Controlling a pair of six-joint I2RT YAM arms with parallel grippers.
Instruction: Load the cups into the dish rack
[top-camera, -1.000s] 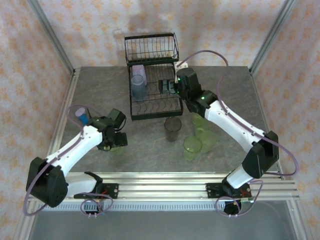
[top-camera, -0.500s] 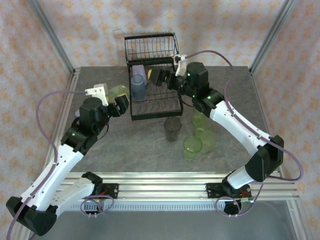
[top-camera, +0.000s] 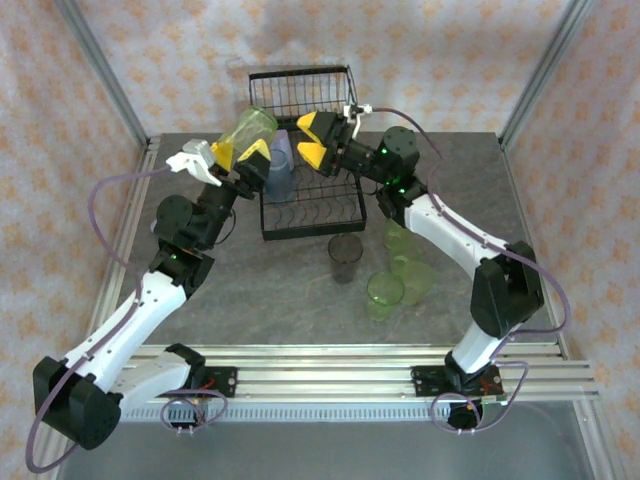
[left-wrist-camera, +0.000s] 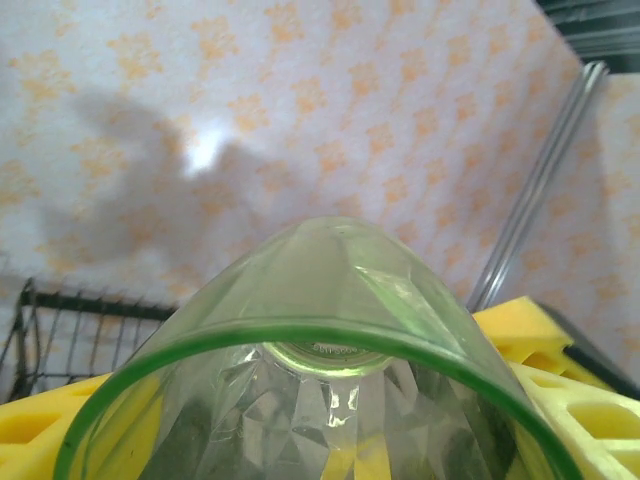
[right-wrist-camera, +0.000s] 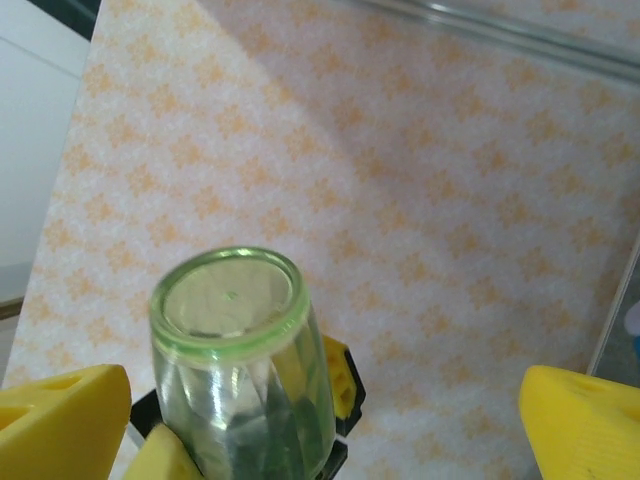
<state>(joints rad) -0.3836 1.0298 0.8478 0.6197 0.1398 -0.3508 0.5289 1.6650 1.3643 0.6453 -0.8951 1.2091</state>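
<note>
While green cups (top-camera: 402, 270) are sitting on counter (top-camera: 270, 300) near-right of dish rack (top-camera: 320, 215), grey cup (top-camera: 346, 258) is standing upright just before rack's near edge. Blue cup (top-camera: 278, 180) standing in rack's left part. Left fingers (top-camera: 255, 150) clamping tilted green tumbler (top-camera: 248, 128), raised at rack's left edge. Right fingers (top-camera: 320, 126) standing wide apart, holding nothing, hovering above rack's middle.

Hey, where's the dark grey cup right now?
In the top view the dark grey cup stands on the table, just in front of the dish rack, left of the cluster of green cups.
</note>
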